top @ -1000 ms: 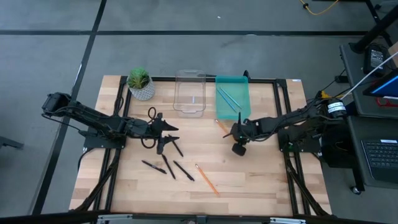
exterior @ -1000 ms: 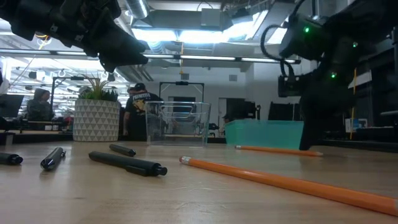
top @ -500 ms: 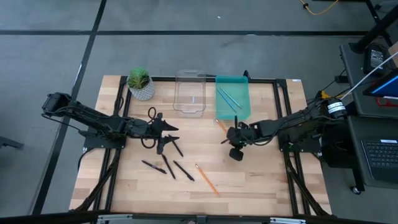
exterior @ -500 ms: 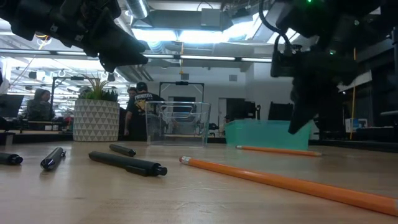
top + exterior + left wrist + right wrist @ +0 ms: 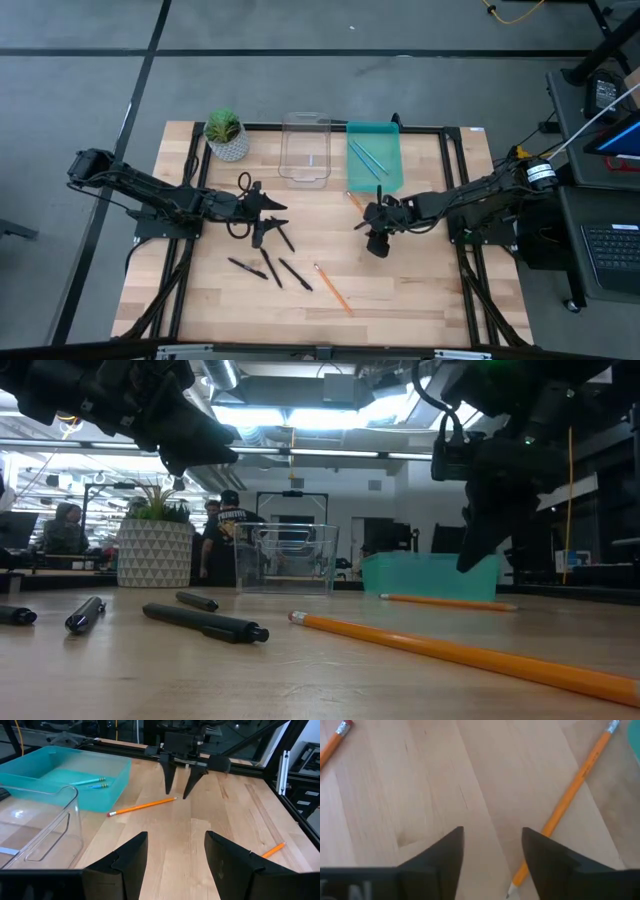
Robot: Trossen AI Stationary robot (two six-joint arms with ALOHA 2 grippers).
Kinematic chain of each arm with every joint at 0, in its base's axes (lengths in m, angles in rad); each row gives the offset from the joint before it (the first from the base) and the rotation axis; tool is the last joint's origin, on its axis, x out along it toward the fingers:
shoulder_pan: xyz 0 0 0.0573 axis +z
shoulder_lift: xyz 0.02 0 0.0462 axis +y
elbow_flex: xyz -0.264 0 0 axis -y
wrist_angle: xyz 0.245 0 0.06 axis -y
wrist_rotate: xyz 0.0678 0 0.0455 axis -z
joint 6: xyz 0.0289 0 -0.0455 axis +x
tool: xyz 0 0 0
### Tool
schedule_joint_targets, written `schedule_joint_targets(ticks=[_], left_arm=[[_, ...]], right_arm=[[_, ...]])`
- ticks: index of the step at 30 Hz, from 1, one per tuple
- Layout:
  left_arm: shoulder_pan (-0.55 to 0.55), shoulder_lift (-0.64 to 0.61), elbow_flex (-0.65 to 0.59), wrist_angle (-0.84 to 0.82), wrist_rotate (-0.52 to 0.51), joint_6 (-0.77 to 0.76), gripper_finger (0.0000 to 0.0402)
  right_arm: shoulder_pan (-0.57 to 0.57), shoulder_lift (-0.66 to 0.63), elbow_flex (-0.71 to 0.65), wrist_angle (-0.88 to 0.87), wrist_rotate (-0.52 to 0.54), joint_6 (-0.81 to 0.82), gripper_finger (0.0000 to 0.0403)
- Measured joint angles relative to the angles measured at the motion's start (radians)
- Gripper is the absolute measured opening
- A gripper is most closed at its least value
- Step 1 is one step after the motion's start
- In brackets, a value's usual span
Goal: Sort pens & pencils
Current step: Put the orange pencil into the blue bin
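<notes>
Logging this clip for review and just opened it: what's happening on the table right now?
Two arms are sorting pens and pencils. The right gripper hangs open just above an orange pencil lying beside the teal bin, which already holds two light blue pencils. The left gripper waits open over the table's left half, holding nothing. Four black pens lie loose on the wood, a second orange pencil nearer the front edge. The clear bin looks empty.

A little green plant in a white pot [image 5: 226, 133] sits at the back of the wooden bench [image 5: 420, 290]. A clear box [image 5: 305, 148] is beside it. A teal tray [image 5: 376, 170] sits just beside the clear box.
</notes>
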Motion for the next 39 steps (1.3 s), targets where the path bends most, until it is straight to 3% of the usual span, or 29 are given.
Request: schedule_joint_targets(ticks=[5, 14, 21, 28, 32, 39], left_arm=[[0.0, 0.0, 0.0, 0.0, 0.0, 0.0, 0.019], [0.0, 0.0, 0.0, 0.0, 0.0, 0.0, 0.019], [0.0, 0.0, 0.0, -0.004, 0.0, 0.0, 0.019], [0.0, 0.0, 0.0, -0.009, 0.0, 0.0, 0.019], [0.0, 0.0, 0.0, -0.01, 0.0, 0.0, 0.019], [0.0, 0.0, 0.0, -0.009, 0.0, 0.0, 0.019]], right_arm=[[-0.019, 0.023, 0.0, 0.0, -0.001, 0.05, 0.0224], [-0.018, 0.101, 0.0, -0.003, 0.148, 0.079, 0.0216], [-0.018, 0.126, 0.0, -0.008, 0.171, 0.158, 0.0216], [-0.018, 0.204, 0.005, 0.002, 0.197, 0.128, 0.0214], [0.0, 0.214, 0.006, 0.007, 0.171, 0.013, 0.0185], [0.014, 0.214, 0.006, 0.021, 0.044, -0.217, 0.0095]])
